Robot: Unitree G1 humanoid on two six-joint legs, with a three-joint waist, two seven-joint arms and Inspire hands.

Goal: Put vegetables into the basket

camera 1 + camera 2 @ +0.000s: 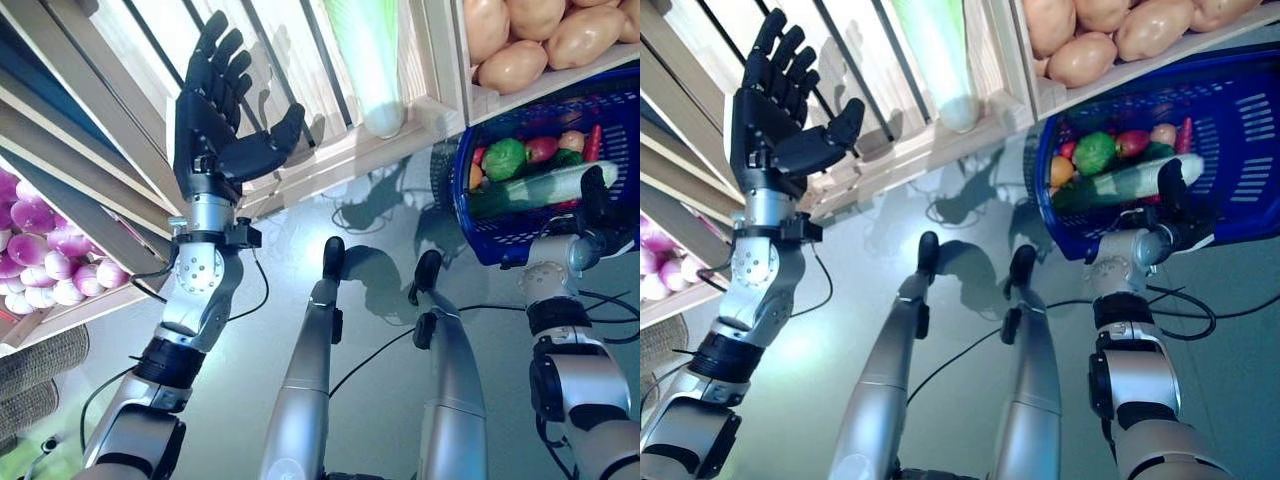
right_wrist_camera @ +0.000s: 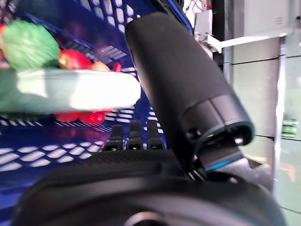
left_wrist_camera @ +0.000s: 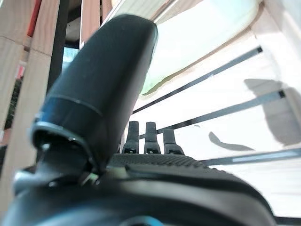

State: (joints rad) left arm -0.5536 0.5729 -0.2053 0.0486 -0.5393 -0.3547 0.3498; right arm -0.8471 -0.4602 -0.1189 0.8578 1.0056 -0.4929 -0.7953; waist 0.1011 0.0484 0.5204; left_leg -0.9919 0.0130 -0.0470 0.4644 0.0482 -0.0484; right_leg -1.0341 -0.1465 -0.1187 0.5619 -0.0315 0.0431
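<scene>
My left hand point(image 1: 215, 130) is raised with straight, spread fingers and holds nothing. It stands before the slatted wooden crate point(image 1: 330, 150), left of a long pale green vegetable point(image 1: 368, 60) lying in it. The left wrist view shows the thumb point(image 3: 117, 94) in front of the slats. A blue basket point(image 1: 500, 235) at the right holds a long pale cucumber-like vegetable point(image 1: 555, 185), a green round one point(image 1: 503, 158) and red ones point(image 1: 541, 148). My right hand point(image 1: 597, 215) is at the basket's near wall, its fingers point(image 2: 134, 136) straight against the blue mesh point(image 2: 47, 141).
A crate of potatoes point(image 1: 530, 40) sits above the basket. Purple-white onions point(image 1: 45, 250) fill a bin at the far left. Wooden shelf rails point(image 1: 70, 150) slope across behind my left arm. Grey floor point(image 1: 380, 210) shows below the shelves.
</scene>
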